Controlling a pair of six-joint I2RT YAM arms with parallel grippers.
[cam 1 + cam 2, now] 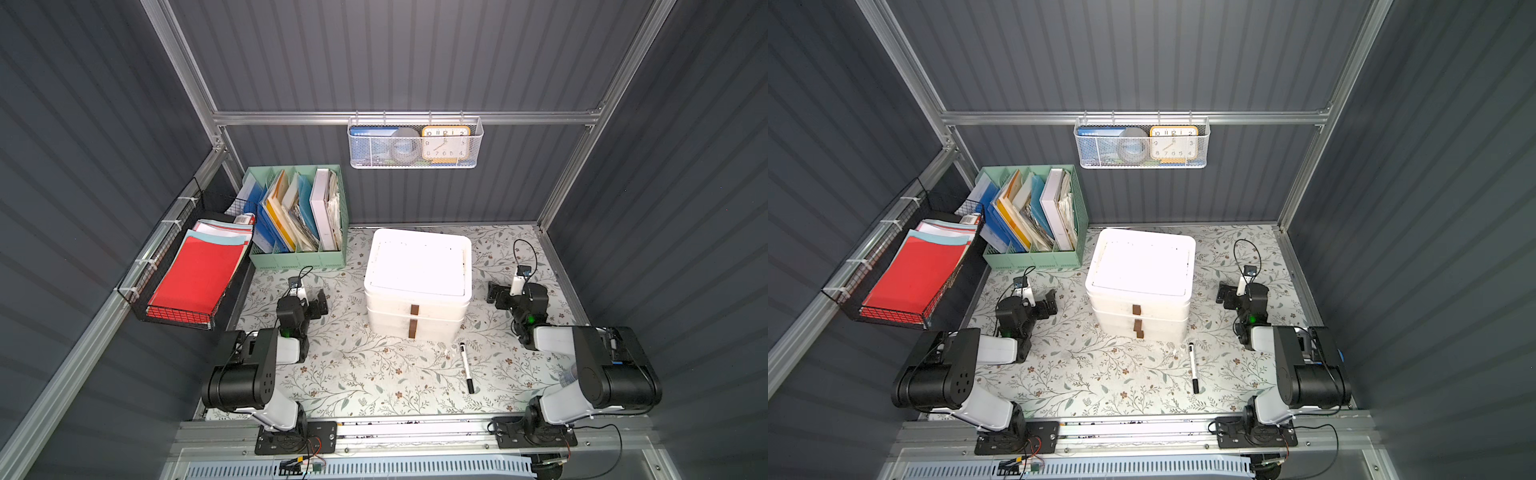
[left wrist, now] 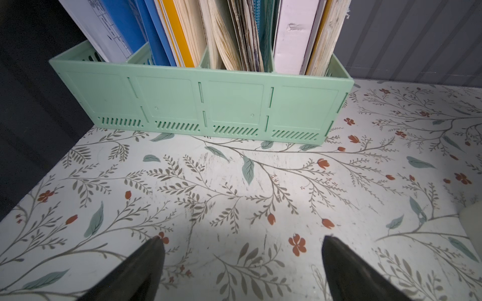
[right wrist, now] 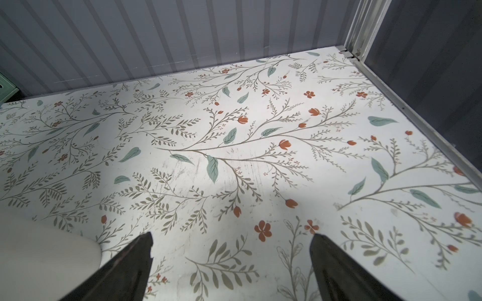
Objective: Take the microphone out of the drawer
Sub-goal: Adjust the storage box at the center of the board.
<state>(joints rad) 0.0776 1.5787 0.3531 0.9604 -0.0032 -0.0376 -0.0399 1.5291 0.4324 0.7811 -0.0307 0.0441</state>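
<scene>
A white drawer unit (image 1: 417, 266) (image 1: 1142, 266) stands mid-table with two drawers stacked, each with a brown handle, the upper (image 1: 414, 309) and the lower (image 1: 412, 328). Both drawers are pushed in, and the microphone is hidden. My left gripper (image 1: 320, 300) (image 1: 1052, 300) (image 2: 243, 237) hovers low to the left of the unit, open and empty. My right gripper (image 1: 494, 293) (image 1: 1224, 295) (image 3: 233, 234) sits to the unit's right, also open and empty. Each wrist view shows only flowered tabletop between the fingers, with a rounded corner of the unit (image 2: 472, 216) (image 3: 39, 247) at the edge.
A black-and-white marker (image 1: 466, 368) (image 1: 1193, 368) lies in front of the unit's right corner. A green file organiser (image 1: 299, 259) (image 2: 200, 104) stands at the back left, beside a wire tray (image 1: 174, 320) of red paper. A mesh basket (image 1: 411, 160) with a clock hangs on the back rail.
</scene>
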